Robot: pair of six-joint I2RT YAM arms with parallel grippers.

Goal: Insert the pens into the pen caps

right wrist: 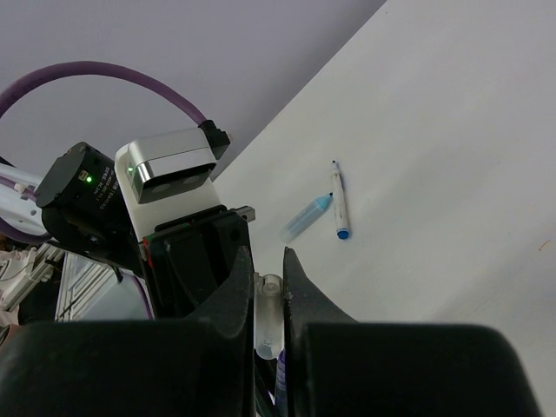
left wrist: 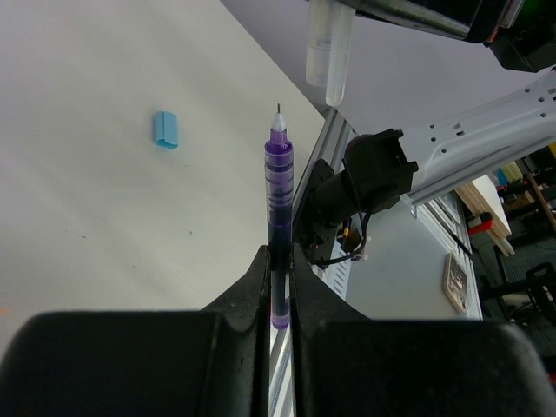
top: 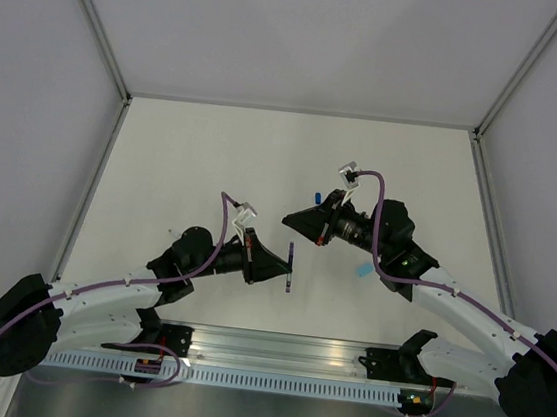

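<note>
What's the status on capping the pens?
Left gripper shut on purple pen. Right gripper shut on clear cap. Pen and cap apart, not yet inserted. Nothing between them.

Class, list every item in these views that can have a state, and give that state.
Purple pen: gripped in left tool, tip outside cap.
Clear cap: gripped in right tool, no pen in it.
Blue cap: loose on table.
White pen: loose on table.
Bluish tube: lying beside white pen.
</note>
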